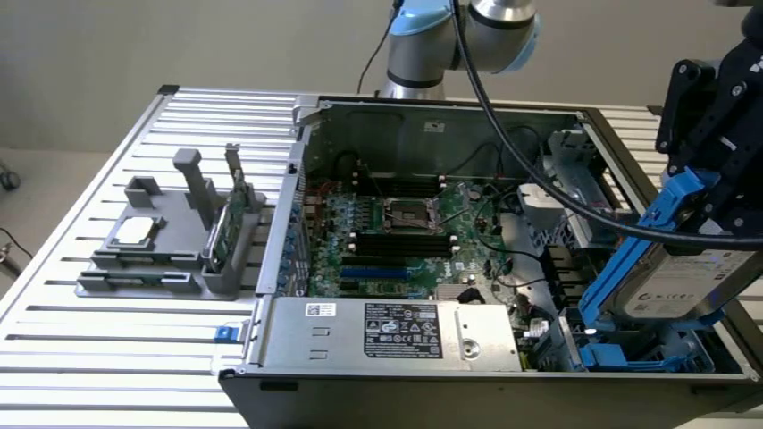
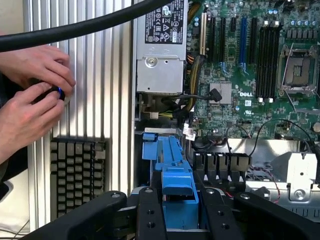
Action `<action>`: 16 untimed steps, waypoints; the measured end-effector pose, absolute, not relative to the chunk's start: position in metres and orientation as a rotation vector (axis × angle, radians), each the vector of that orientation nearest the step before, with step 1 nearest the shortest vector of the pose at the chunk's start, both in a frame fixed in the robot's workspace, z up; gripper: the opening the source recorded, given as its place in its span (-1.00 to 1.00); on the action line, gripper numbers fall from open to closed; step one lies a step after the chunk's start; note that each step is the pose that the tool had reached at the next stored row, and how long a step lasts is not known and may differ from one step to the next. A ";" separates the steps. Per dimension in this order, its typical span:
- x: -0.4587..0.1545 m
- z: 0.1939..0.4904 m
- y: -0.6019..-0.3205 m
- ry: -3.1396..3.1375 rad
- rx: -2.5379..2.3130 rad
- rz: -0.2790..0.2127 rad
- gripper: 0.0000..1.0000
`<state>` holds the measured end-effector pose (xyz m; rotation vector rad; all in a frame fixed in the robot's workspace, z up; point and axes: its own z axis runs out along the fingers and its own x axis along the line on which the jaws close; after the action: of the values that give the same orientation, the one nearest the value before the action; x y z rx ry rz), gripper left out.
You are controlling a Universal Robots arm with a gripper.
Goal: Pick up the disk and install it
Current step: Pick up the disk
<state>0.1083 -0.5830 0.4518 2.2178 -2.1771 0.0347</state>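
Soft, even light falls from above. The slatted table at the exterior view's left is the brightest area, its ribs pale and lightly washed, with thin shadows in the grooves. The open case is dimmer inside, its far wall shaded. The power supply carries a mild sheen. The gripper reads almost black at the exterior view's right, and the disk shows a bright white label. In the wrist view a person's hands are evenly lit, and a keyboard looks dull beside the bright slats.
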 end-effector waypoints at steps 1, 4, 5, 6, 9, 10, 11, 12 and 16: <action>0.109 0.450 -0.583 -2.177 2.218 0.034 -0.35; 0.109 0.446 -0.584 -2.178 2.218 0.034 -0.35; 0.109 0.445 -0.584 -2.178 2.218 0.034 -0.35; 0.109 0.445 -0.584 -2.178 2.218 0.034 -0.35; 0.109 0.445 -0.584 -2.178 2.218 0.033 -0.35; 0.109 0.445 -0.584 -2.178 2.218 0.034 -0.35; 0.109 0.444 -0.584 -2.178 2.218 0.033 -0.35; 0.109 0.444 -0.584 -2.178 2.218 0.033 -0.35; 0.109 0.443 -0.584 -2.180 2.216 0.033 -0.35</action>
<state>0.1093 -0.5839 0.4427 2.2161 -2.1802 0.0332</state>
